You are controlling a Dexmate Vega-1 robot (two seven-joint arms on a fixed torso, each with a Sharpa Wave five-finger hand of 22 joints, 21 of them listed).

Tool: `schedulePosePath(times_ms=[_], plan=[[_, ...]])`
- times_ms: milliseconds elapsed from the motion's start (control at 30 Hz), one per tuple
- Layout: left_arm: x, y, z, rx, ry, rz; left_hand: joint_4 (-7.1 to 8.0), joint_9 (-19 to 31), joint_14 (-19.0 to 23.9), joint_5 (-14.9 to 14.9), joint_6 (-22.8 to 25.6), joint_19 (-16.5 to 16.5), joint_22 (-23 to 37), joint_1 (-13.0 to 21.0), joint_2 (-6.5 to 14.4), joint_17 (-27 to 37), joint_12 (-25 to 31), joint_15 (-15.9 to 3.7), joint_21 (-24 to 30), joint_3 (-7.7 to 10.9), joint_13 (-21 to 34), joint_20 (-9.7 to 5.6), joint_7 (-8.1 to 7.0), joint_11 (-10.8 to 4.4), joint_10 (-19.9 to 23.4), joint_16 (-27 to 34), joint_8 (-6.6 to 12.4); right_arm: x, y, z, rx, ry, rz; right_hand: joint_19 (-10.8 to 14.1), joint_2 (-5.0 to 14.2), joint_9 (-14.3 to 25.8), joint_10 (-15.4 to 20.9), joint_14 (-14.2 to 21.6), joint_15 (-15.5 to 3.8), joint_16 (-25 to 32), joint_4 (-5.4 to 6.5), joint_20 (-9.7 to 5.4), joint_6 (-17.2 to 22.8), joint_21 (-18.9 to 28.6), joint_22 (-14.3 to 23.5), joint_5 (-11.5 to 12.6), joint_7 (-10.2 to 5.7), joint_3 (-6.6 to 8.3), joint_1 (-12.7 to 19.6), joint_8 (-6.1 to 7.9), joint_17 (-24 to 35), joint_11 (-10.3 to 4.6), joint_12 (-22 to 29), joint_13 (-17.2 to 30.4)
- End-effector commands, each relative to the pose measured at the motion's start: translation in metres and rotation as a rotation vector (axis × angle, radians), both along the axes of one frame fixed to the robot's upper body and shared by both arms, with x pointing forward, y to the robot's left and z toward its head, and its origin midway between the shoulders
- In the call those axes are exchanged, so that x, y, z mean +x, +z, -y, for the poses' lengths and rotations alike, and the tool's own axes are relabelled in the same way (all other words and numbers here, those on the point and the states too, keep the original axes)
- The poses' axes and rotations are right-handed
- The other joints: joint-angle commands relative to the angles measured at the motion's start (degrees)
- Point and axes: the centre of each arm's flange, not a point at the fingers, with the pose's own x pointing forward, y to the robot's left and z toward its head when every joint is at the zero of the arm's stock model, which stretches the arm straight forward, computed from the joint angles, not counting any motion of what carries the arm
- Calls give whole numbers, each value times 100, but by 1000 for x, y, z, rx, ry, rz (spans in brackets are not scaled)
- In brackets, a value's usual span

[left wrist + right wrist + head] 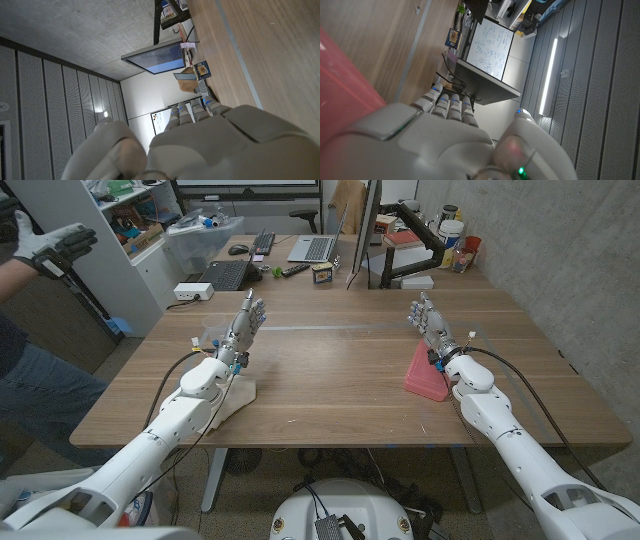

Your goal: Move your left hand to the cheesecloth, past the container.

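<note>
Loosely, both hands (245, 320) (427, 317) hold nothing, fingers extended, above the smooth wooden table (330, 370).

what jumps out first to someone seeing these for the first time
Two white robot arms reach over a wooden table, the left hand and right hand both raised with fingers extended and holding nothing. A pink block lies beside the right forearm, and a pale cloth sits under the left one. Laptops and clutter crowd the table's far edge.

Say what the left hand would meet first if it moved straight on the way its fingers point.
Probably nothing close: ahead of the left hand lies bare wooden table. The black laptop at the far edge looks first in line, though depth is unclear.
</note>
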Motion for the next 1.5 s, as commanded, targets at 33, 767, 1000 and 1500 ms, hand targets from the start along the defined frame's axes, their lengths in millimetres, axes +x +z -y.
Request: schedulePosePath(times_ms=[33, 767, 1000, 1500], plan=[[-11, 4, -2, 30, 11, 24, -14, 11, 15, 35, 41, -11, 6, 66, 45, 28, 35, 4, 6, -18, 14, 29, 1, -17, -9, 23, 26, -3, 1, 0, -1, -2, 10, 20, 26, 34, 35, 46, 11, 39, -24, 8, -18, -18, 22, 24, -13, -5, 10, 20, 22, 30, 16, 22], [-24, 1, -14, 64, 48, 46, -80, 13, 54, 54, 97, -15, 6, 216, 104, 26, 47, 20, 13, 2, 15, 97, -13, -7, 35, 31, 44, -5, 2, -4, -14, -2, 16, 25, 40, 34, 53, 66, 16, 40, -37, 16, -16, -25, 23, 23, -30, -17, 13, 19, 22, 32, 20, 23], [-27, 1, -19, 77, 53, 51, -94, 14, 67, 58, 117, -11, 7, 250, 114, 27, 54, 20, 16, 1, 16, 109, -32, -25, 57, 34, 48, -6, 2, -4, -19, -4, 16, 26, 41, 34, 66, 81, 15, 44, -42, 21, -13, -27, 23, 22, -41, -22, 14, 20, 22, 32, 24, 23], [-35, -1, -25, 103, 61, 58, -118, 15, 86, 63, 140, -7, 9, 308, 133, 28, 50, 18, 21, -2, 17, 128, -43, -42, 61, 36, 50, -7, 1, -3, -18, -6, 12, 34, 48, 35, 76, 92, 11, 42, -50, 21, -14, -30, 23, 21, -43, -33, 12, 18, 22, 21, 25, 24]])
